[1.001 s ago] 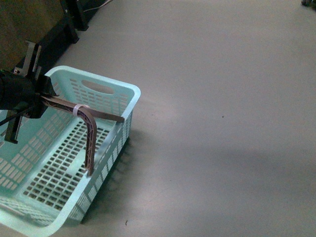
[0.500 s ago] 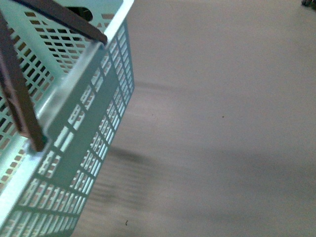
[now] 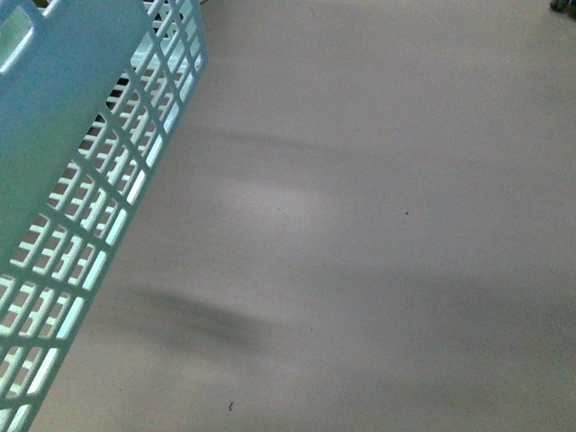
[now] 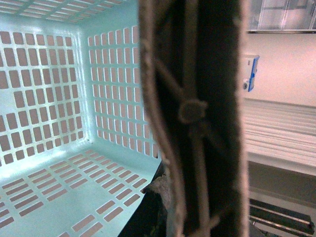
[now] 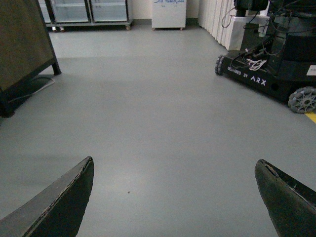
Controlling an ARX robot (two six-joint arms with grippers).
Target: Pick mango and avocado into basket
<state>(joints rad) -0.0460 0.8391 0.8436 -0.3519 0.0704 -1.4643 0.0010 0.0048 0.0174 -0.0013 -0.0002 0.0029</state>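
A bare grey floor [image 3: 387, 234] runs out to glass-fronted cabinets [image 5: 84, 10] and a parked ARX base [image 5: 266, 54]. No table or fruit is in sight.

The mint-green basket [image 3: 72, 117] hangs tilted and clear of that floor, throwing a soft shadow [image 3: 198, 315] below it. Through the left wrist camera its slotted inside is empty, and its brown handle [image 4: 192, 113] stands right across the lens. The left gripper's fingers clamp that handle. Judging from how the basket hangs, it is being carried by the handle from that arm, probably to bring it to the fruit.

The right gripper [image 5: 177, 197] is spread wide and holds nothing. Its dark fingers [image 5: 64, 202] frame only open floor ahead, presumably kept free for the picking. Neither mango nor avocado shows near either gripper, so both are likely yet to be reached.
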